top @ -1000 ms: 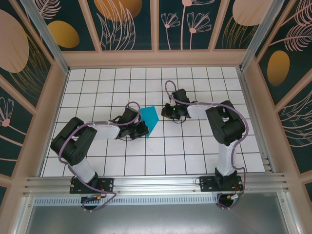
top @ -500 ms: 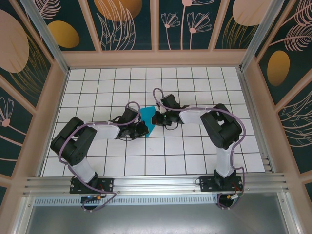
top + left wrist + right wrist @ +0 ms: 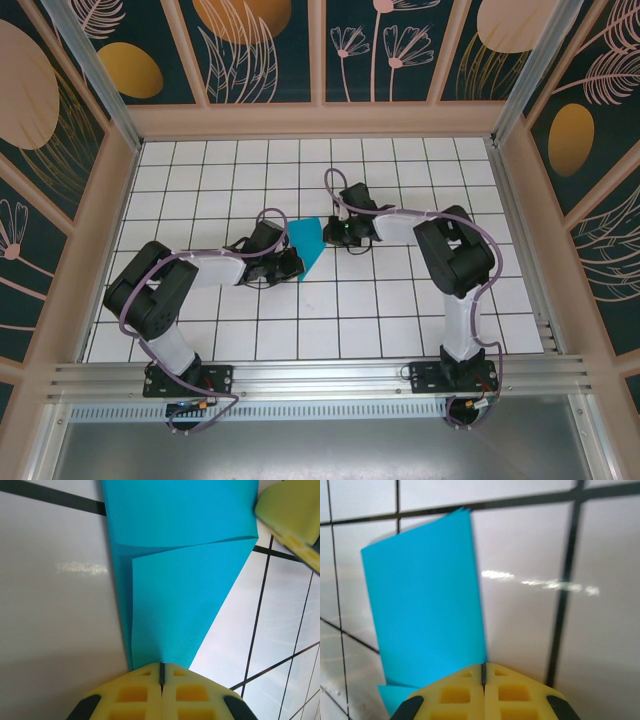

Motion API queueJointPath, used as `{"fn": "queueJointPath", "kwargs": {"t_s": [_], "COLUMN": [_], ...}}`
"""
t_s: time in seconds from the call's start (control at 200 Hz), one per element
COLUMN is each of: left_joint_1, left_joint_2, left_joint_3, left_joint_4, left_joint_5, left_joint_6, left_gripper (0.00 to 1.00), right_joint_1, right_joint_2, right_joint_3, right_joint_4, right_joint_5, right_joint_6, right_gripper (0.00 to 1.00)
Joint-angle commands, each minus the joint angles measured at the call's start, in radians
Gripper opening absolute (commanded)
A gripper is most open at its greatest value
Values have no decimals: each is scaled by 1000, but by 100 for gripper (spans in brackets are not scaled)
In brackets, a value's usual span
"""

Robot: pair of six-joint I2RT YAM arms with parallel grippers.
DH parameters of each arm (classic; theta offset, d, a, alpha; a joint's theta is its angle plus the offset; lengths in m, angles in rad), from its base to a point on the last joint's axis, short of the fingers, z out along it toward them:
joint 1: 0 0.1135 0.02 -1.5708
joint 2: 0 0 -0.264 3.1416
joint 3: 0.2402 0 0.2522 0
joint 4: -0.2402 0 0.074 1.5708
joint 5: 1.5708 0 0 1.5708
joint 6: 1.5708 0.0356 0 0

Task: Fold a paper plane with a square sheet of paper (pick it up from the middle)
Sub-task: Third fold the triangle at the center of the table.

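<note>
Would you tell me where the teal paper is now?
In the top view, the folded teal paper lies centrally, between the left pincer on its left and the right pincer on its right.

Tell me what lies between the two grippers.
The folded teal paper, seen in the top view: the left gripper at its near end, the right gripper at its right edge.

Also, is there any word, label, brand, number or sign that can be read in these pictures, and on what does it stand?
None can be read.
The folded teal paper is plain; the tiled table has only grid lines; the wall panels show plants, no letters.
</note>
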State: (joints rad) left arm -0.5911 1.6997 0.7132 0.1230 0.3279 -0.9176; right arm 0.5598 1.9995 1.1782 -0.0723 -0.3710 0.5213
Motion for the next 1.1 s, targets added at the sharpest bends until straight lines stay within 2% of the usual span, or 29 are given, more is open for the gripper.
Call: {"fn": "queueJointPath", "kwargs": {"t_s": [0.0, 0.12, 0.4, 0.57, 0.846, 1.096], "left_joint_1": [8, 8, 8, 8, 8, 8], "left_joint_2": [22, 21, 21, 20, -77, 8], "left_joint_3": [-35, -33, -22, -3, 52, 96], "left_joint_4": [-163, -158, -151, -131, -25, 22], "left_joint_5": [-86, -81, -74, -52, 0, 25], "left_joint_6": [28, 29, 35, 59, 105, 115], "left_gripper": [0, 0, 0, 0, 1, 2], "right_joint_1": [15, 54, 83, 84, 84, 83], "right_joint_2": [-70, -97, -40, 7, 54, 54], "right_joint_3": [-7, -59, -78, -44, -46, -54], "right_joint_4": [1, 47, 62, -5, -71, -73], "right_joint_5": [35, -33, -78, -51, -16, -13], "right_joint_6": [-18, 21, 55, 43, 63, 72], "right_gripper": [1, 1, 1, 1, 0, 0]}}
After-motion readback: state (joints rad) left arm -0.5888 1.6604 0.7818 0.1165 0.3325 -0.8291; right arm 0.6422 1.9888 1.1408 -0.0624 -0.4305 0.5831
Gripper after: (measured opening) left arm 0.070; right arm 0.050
